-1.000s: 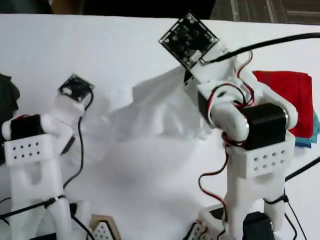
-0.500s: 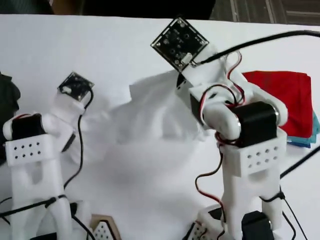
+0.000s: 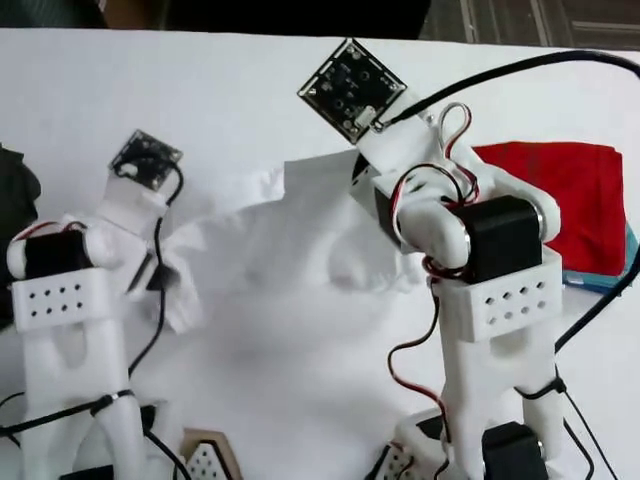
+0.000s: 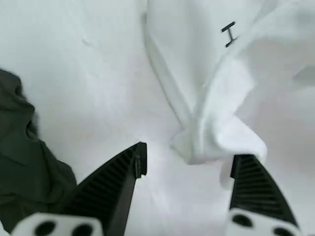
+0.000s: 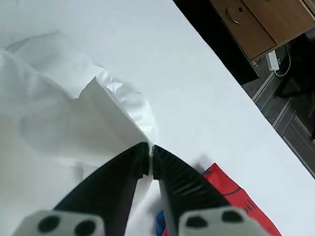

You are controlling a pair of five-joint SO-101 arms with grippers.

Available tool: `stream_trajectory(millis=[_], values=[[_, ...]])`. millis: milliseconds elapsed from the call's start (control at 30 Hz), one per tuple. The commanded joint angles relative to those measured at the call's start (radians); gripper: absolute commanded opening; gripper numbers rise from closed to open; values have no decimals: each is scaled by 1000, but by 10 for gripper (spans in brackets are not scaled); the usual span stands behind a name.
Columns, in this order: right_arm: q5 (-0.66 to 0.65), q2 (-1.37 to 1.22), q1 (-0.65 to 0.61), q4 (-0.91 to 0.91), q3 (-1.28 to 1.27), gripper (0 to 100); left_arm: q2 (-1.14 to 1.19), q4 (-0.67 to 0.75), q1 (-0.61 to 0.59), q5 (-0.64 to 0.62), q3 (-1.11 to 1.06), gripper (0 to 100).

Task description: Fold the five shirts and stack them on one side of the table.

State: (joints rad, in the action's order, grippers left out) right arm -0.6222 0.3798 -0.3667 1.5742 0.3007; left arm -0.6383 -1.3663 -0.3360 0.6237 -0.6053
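White shirt lies rumpled mid-table — right gripper pinched tight on its edge, left gripper spread wide at a bunched corner; red shirt half-hidden behind the right arm

Legible marking: one item. A small dark printed mark stands on the white shirt, on a smooth cloth panel beyond the bunched fold that lies just ahead of the spread fingers of the left gripper. It consists of a few short strokes and cannot be read as a word. No other text, label or number is legible.
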Motion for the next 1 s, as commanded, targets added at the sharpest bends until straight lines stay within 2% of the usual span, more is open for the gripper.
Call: stream_trajectory(millis=[0,200,300,367,533,600,833,967], values=[[9,28,-5,1,5,20,-21,12,63,-8,-50,290],[9,25,-2,2,3,20,-21,14,210,-14,-84,286],[9,-4,-5,4,3,20,-21,9,239,-14,-87,286],[9,-27,-5,4,5,20,-21,5,238,-14,-88,277],[9,-41,-7,-4,12,20,-28,-26,146,-15,-65,110],[9,-41,-2,-2,12,20,-28,-51,100,-15,-51,79],[9,-41,-5,-4,12,20,-20,-78,63,-11,-44,168],[9,-45,-4,-4,12,20,-20,-25,60,-12,-73,196]])
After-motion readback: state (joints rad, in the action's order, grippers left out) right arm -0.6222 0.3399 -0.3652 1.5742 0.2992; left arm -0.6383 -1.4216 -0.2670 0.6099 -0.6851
